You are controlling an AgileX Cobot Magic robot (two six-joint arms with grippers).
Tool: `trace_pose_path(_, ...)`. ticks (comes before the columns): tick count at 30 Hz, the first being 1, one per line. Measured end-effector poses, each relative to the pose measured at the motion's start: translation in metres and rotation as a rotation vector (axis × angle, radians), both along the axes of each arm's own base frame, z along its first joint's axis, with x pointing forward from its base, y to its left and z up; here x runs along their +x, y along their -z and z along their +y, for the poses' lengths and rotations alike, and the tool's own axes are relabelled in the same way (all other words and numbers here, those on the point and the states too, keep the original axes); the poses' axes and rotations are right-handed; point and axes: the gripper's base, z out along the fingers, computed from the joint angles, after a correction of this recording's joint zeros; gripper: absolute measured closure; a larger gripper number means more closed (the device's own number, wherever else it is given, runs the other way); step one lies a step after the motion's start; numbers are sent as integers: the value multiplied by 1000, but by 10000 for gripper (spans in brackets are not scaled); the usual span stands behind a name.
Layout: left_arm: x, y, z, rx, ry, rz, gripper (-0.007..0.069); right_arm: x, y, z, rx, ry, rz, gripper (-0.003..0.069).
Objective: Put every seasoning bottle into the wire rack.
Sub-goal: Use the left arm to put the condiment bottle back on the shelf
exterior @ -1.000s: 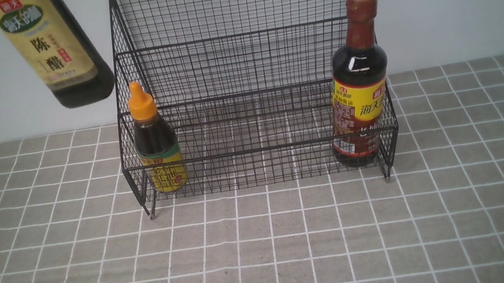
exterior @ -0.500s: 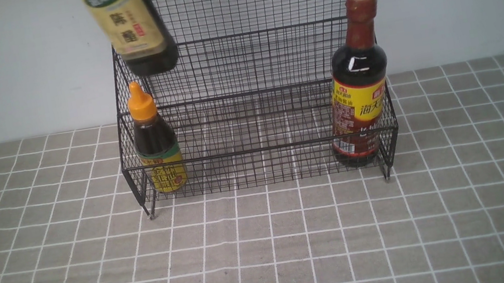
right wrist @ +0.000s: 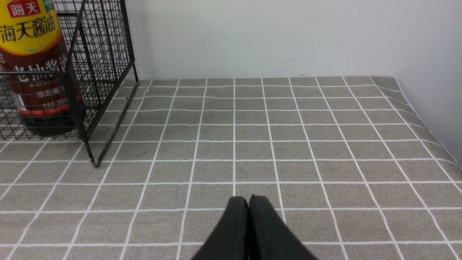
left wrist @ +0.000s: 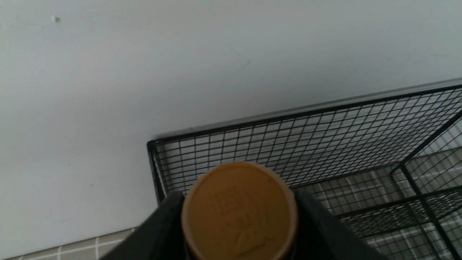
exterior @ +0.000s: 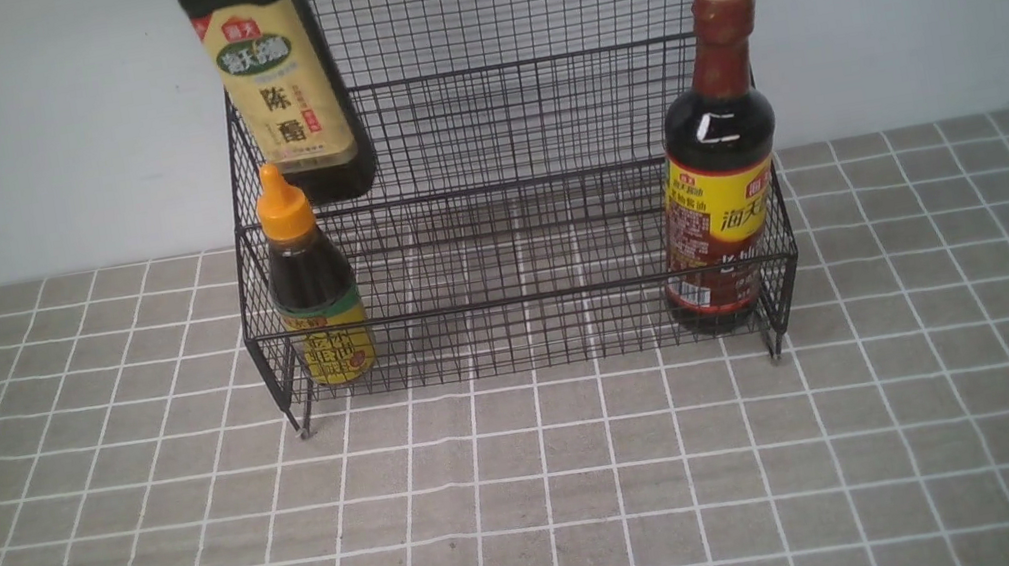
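Gold-capped bottle (left wrist: 239, 213) clamped between left gripper (left wrist: 238, 231) fingers, low centre of frame — above wire rack (left wrist: 325, 144) corner; right gripper (right wrist: 248, 216) shut, empty.

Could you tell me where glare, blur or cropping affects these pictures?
Front view: a small highlight on the brown-necked bottle; the beige-label bottle is cut off at the top. Left wrist view: its gold cap looks soft. Right wrist view: even light, sharp tiles.
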Motion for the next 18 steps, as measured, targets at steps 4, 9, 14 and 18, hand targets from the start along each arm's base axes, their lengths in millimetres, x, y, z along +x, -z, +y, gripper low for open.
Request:
trace_pose_path(4,3,7,1,29,-9,25,296,0,0,0,0,0,0,673)
trace_pose_path(9,9,20,1,38,-10,75,296,0,0,0,0,0,0,673)
trace_pose_path(14,17,39,-1,51,-4,154,296,0,0,0,0,0,0,673)
trace_pose_path(18,26,59,-2,65,0,224,296,0,0,0,0,0,0,673)
